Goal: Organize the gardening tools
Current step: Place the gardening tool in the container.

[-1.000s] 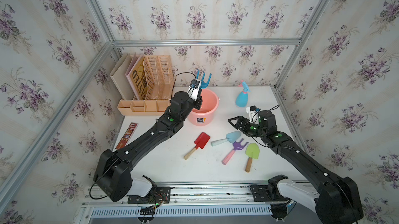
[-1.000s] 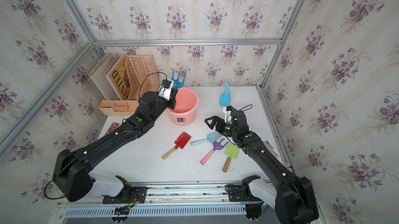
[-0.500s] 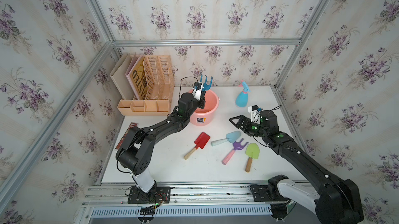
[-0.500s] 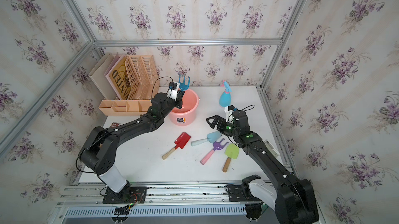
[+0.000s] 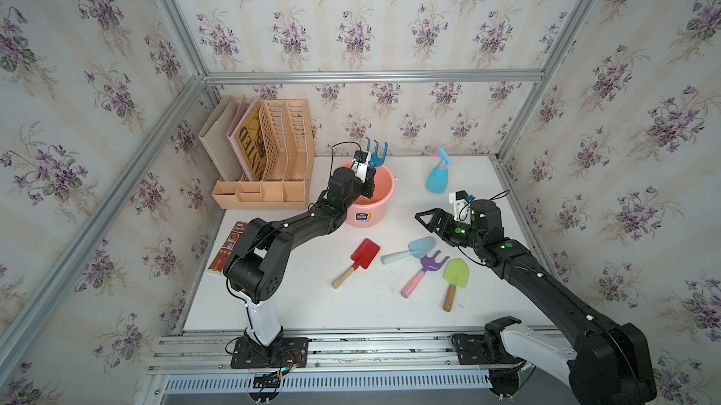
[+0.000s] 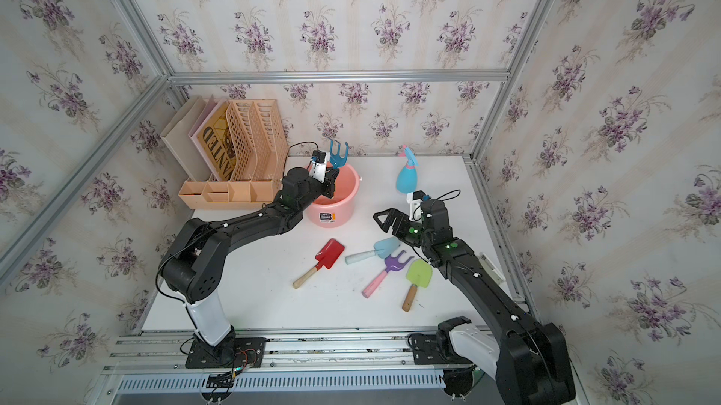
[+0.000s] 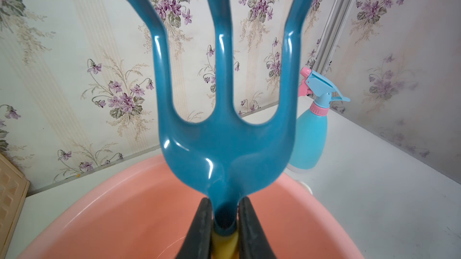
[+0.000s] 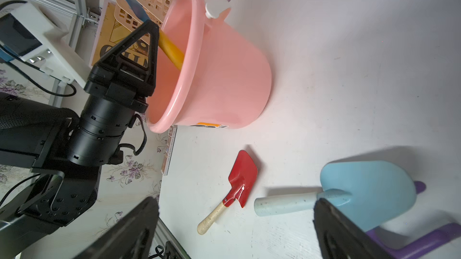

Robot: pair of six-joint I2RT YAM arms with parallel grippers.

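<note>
My left gripper (image 7: pixel 225 210) is shut on the yellow handle of a blue fork (image 5: pixel 376 151), tines up, over the pink bucket (image 5: pixel 390 184); the handle's lower end dips inside the rim. On the white table lie a red trowel (image 5: pixel 363 257), a light-blue trowel (image 5: pixel 419 247), a purple fork (image 5: pixel 429 264) and a green trowel (image 5: pixel 455 272). A light-blue spray bottle (image 5: pixel 437 179) stands at the back. My right gripper (image 5: pixel 427 219) hangs open well above the table near the light-blue trowel (image 8: pixel 366 190), holding nothing.
A wooden file organizer (image 5: pixel 273 149) with folders stands at the back left, close to the bucket. A brown booklet (image 5: pixel 230 247) lies along the table's left edge. Wallpapered walls and metal framing enclose the table on three sides.
The left arm has shifted the blue fork slightly right and down toward the bucket, and its elbow has folded up. The right arm has stayed still.
</note>
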